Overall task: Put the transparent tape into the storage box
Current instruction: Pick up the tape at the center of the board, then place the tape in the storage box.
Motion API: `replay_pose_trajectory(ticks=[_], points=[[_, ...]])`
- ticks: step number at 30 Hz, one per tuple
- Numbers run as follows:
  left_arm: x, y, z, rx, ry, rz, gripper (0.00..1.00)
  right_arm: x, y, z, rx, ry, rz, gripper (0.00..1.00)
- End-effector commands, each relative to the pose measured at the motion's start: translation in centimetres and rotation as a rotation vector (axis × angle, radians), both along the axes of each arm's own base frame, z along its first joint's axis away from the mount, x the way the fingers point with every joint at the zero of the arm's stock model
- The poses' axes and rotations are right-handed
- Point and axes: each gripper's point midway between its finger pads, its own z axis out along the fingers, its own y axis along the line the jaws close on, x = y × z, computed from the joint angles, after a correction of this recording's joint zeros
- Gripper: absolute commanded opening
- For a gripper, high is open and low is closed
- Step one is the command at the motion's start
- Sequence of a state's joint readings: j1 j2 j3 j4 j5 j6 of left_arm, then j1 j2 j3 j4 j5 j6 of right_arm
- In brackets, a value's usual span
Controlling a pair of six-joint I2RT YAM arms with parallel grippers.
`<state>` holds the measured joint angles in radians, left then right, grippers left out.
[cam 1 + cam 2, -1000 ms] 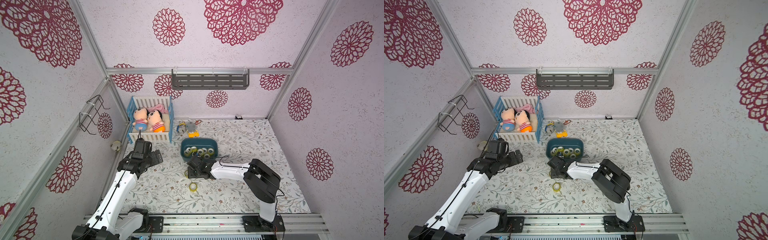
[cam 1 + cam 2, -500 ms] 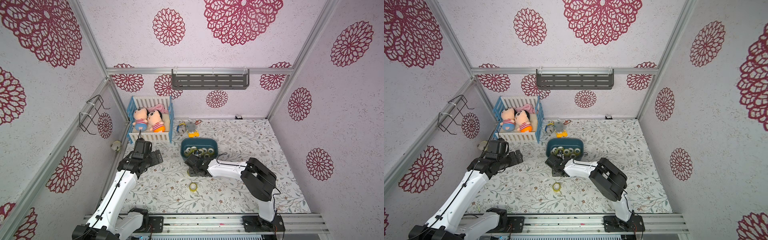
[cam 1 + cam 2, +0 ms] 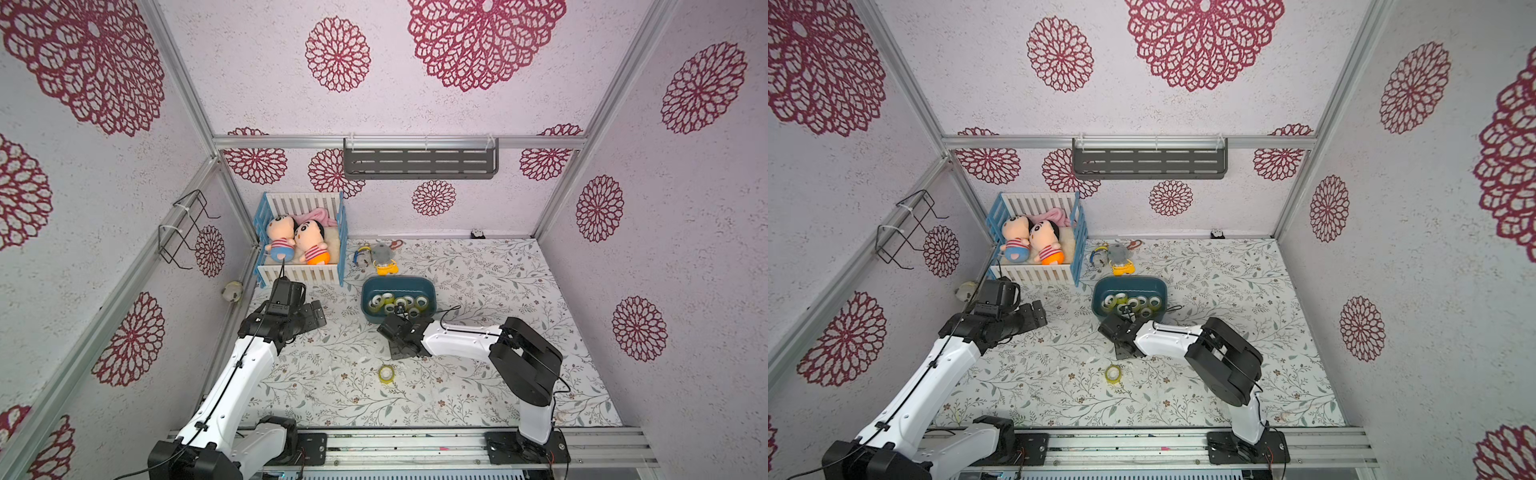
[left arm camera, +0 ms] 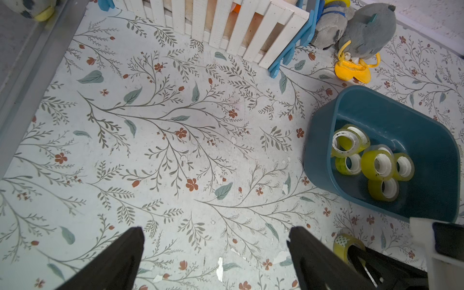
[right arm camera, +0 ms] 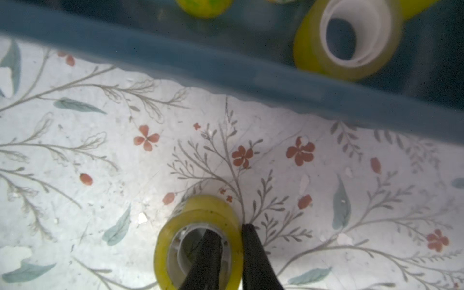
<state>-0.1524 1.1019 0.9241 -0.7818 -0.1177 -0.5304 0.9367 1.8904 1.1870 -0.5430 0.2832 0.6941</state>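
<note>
Your right gripper (image 5: 227, 228) is clamped tight on the wall of the transparent tape roll (image 5: 203, 207), one finger down inside the core and the other outside, at the lower centre of the right wrist view. You cannot tell whether the roll rests on the table (image 5: 75, 155) or hangs just clear of it. That one-sided pinch is the weak point: the fingers bite only a thin, slick band of tape and core, so a quick lift or swing may let the roll pivot about them or slip out. The storage box (image 5: 226, 70) runs across the upper part of that view, close beyond the roll, so a low carry would likely knock the roll against the near rim, shoving the box or tearing the roll loose. The rolls already inside (image 3: 399, 302), at the centre of a top view, crowd the near wall; release there and the new one may perch on them or bounce back out. Another roll (image 3: 386, 373) lies loose lower in that view, where a careless sweep could strike it. Your left gripper (image 4: 216, 229), at the bottom of the left wrist view, has its jaws spread wide and holds nothing.
</note>
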Motion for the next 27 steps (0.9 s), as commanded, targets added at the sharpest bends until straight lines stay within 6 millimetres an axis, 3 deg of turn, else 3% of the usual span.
replay_pose_trajectory(ticks=[1, 5, 9, 14, 17, 20, 27], points=[[0.2, 0.2, -0.4, 0.009, 0.011, 0.001, 0.97, -1.2, -1.6, -0.5, -0.022, 0.042, 0.011, 0.04], [0.2, 0.3, -0.5, 0.019, 0.016, 0.003, 0.97, -1.0, -2.4, 1.7, 0.004, -0.017, -0.018, 0.00], [0.2, 0.2, -0.1, 0.011, 0.000, -0.003, 0.97, -0.1, -3.3, 7.1, 0.108, -0.120, -0.049, 0.00], [0.5, -1.5, 0.8, -0.065, -0.053, -0.062, 0.97, 2.6, -6.1, 14.0, 0.305, -0.221, -0.104, 0.00], [0.4, -1.5, 1.4, -0.066, -0.087, -0.064, 0.97, 4.8, -7.3, 16.4, 0.351, -0.267, -0.091, 0.00], [0.4, -1.8, 1.9, -0.080, -0.117, -0.077, 0.97, 7.0, -7.4, 16.0, 0.293, -0.251, -0.071, 0.00], [0.3, -2.6, 2.3, -0.087, -0.133, -0.112, 0.97, 11.9, -6.0, 12.6, 0.280, -0.206, -0.070, 0.00]])
